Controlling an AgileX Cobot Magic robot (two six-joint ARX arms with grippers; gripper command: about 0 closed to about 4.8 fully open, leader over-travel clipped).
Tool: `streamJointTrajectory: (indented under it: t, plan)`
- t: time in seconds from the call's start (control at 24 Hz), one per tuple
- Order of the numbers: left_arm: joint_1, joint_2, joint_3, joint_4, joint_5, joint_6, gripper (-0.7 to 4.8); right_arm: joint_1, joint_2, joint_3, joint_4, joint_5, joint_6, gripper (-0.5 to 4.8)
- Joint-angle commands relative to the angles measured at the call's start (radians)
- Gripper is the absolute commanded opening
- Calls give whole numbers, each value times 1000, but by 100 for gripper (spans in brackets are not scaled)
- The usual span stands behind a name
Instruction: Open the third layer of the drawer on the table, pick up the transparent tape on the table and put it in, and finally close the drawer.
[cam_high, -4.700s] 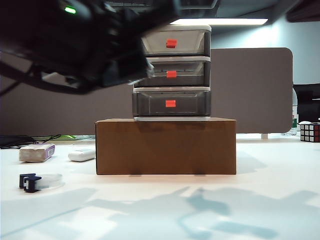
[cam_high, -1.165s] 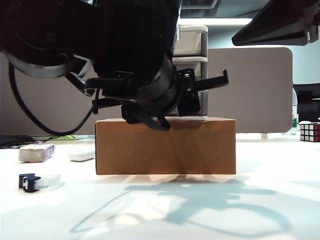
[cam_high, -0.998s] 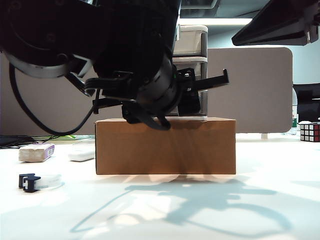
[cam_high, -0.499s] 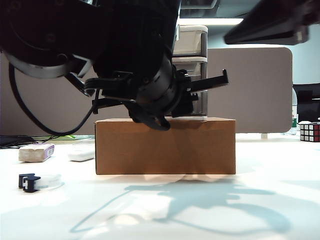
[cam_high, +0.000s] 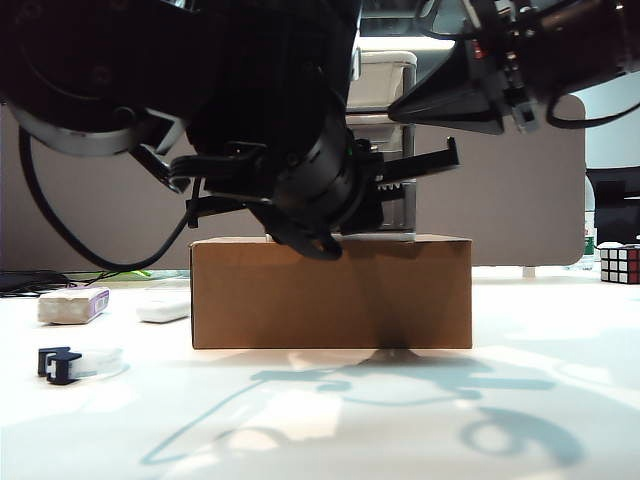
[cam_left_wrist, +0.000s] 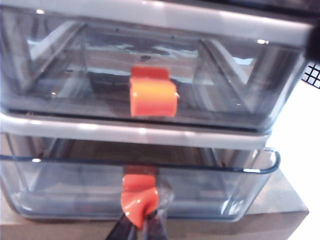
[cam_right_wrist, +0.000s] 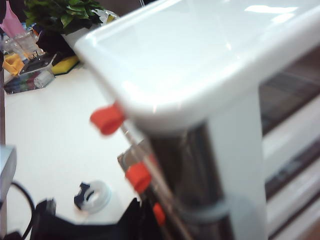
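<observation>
The left gripper (cam_left_wrist: 138, 231) is closed on the one red tab (cam_left_wrist: 140, 197) of the bottom smoky-grey plastic drawer (cam_left_wrist: 200, 192). The right gripper (cam_high: 440, 100) hangs above the three-drawer cabinet (cam_right_wrist: 200, 100); its opening cannot be told. One clear tape ring (cam_high: 75, 363) lies on the white table (cam_high: 500, 400).

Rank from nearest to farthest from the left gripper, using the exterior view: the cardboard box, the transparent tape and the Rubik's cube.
Left gripper sits at the drawer front, centre.
1. Cardboard box, directly beneath it.
2. Rubik's cube, far right edge.
3. Transparent tape, low on the far left, close in rank to the cube.
</observation>
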Motion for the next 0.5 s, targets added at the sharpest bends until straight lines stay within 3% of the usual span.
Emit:
streamJointTrajectory:
  t: [0.04, 0.5]
  plan:
    - [-4, -1, 3, -5, -4, 2, -6, 1, 20, 39, 18, 0, 7, -5]
    - [-88, -2, -40, -3, -75, -1, -6, 0, 30, 59, 21, 14, 3, -5]
